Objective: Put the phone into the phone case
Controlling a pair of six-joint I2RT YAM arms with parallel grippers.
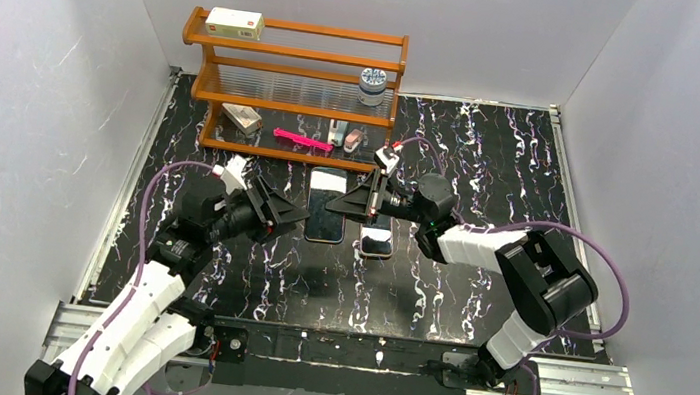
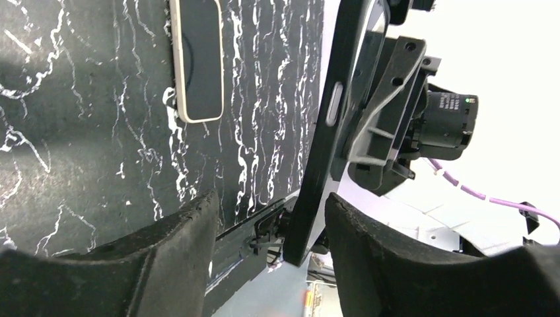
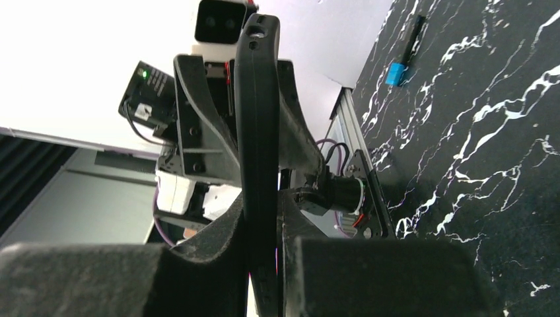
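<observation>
Right fingers (image 3: 119,281) pinch the thin black phone case (image 3: 257,132) roughly level.

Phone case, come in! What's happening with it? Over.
Right end effector shut on phone case, held roughly level. Left end effector open, facing it. Uncased phone flat on table.
</observation>
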